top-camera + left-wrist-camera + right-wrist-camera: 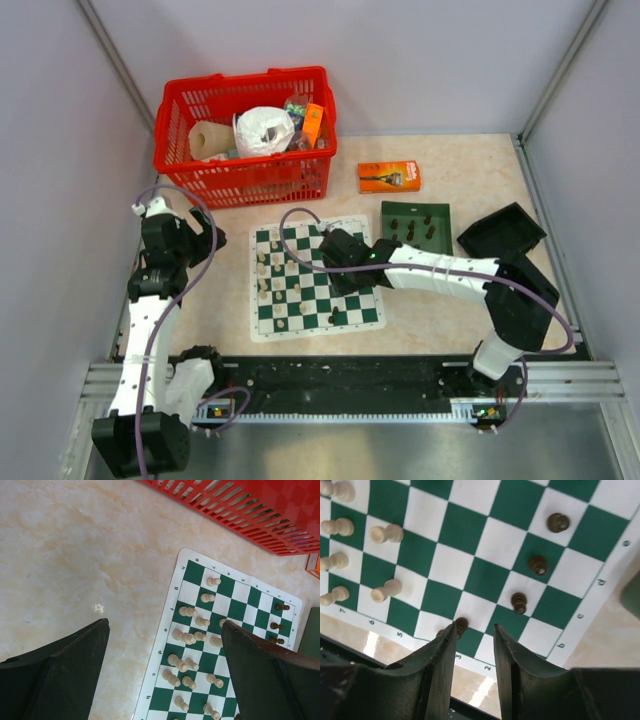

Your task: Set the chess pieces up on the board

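The right gripper (474, 627) hangs low over the flat green-and-white checked board (465, 530), near its numbered edge. Its jaws stand a narrow way apart and nothing sits between them. A small dark brown plastic chessman (461, 625) stands on the board just beside the tip of one of the fingers (440, 665); whether they touch cannot be told. Three more dark chessmen (538, 565) stand upright in a slanting line on nearby squares. Cream plastic chessmen (213, 581) crowd the opposite side of the board. The left gripper (165, 625) is spread wide and holds nothing, poised above the beige marbled tabletop (75, 555) at the board's border, clear of every piece.
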